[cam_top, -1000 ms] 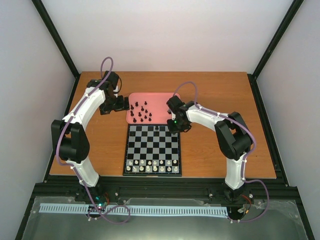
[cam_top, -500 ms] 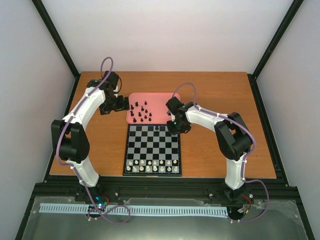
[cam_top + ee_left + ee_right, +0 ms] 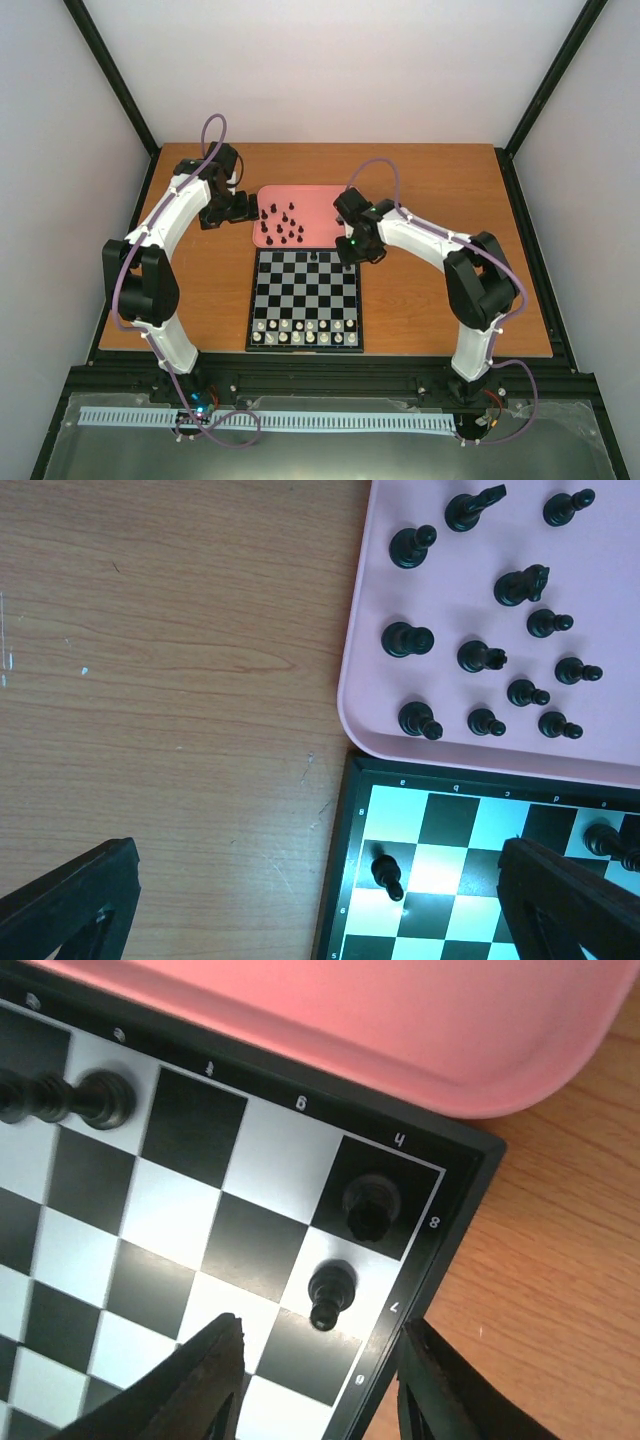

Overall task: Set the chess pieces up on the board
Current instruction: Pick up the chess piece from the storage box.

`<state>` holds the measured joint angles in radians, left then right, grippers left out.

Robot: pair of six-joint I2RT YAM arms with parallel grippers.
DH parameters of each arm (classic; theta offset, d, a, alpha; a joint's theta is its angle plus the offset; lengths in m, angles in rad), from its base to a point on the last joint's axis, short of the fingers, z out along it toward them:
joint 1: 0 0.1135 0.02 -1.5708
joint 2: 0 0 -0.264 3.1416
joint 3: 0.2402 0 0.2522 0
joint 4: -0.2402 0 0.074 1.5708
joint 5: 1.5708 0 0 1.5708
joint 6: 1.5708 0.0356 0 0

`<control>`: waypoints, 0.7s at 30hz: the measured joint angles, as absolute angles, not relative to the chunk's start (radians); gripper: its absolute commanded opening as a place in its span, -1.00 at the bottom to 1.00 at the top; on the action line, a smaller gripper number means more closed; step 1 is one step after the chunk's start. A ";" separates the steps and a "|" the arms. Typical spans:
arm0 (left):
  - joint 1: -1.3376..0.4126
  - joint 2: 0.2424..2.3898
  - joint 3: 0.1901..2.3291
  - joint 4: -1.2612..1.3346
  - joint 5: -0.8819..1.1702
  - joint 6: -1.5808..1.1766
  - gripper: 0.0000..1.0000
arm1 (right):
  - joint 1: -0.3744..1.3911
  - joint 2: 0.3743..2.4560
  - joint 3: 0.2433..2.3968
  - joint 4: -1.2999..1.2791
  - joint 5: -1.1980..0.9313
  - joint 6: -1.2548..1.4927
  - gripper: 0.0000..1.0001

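Right tool (image 3: pixel 322 1332), jaws apart and empty, hangs just off a black pawn (image 3: pixel 330 1295) standing correctly before the corner piece (image 3: pixel 370 1205) on the board (image 3: pixel 455 1222); left tool (image 3: pixel 320 858) gapes wide, empty, over the counter (image 3: pixel 180 680) beside the tray (image 3: pixel 358 685) holding most black chess pieces (image 3: pixel 472 657).

This is a robotics lab test cell rather than a home or office: a wooden desk (image 3: pixel 430 180) stands boxed in by plain white panel walls (image 3: pixel 340 70) held in black metal frame posts (image 3: pixel 113 78). A white-and-black left arm (image 3: pixel 170 215) and right arm (image 3: pixel 415 235) are bolted to a black slotted rail (image 3: pixel 330 385) at the near edge, with purple cables (image 3: pixel 205 135) looped along them.
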<state>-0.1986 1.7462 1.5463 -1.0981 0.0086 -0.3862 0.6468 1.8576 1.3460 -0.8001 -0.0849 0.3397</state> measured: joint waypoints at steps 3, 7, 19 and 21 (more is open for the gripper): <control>-0.199 1.746 1.546 -1.098 0.010 -0.386 1.00 | 0.647 1.828 1.384 -0.836 -0.078 0.340 0.06; -0.199 1.744 1.546 -1.098 0.011 -0.386 1.00 | 0.647 1.808 1.459 -0.868 -0.064 0.347 0.16; -0.199 1.714 1.539 -1.098 0.003 -0.388 1.00 | 0.649 2.045 1.944 -0.856 -0.123 0.323 0.21; -0.199 1.713 1.539 -1.098 -0.002 -0.390 1.00 | 0.649 2.133 2.035 -0.846 -0.129 0.322 0.18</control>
<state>-0.1986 1.7134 1.5394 -1.0985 -0.0017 -0.3901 0.6491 2.1334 2.0346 -0.8459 -0.1287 0.3222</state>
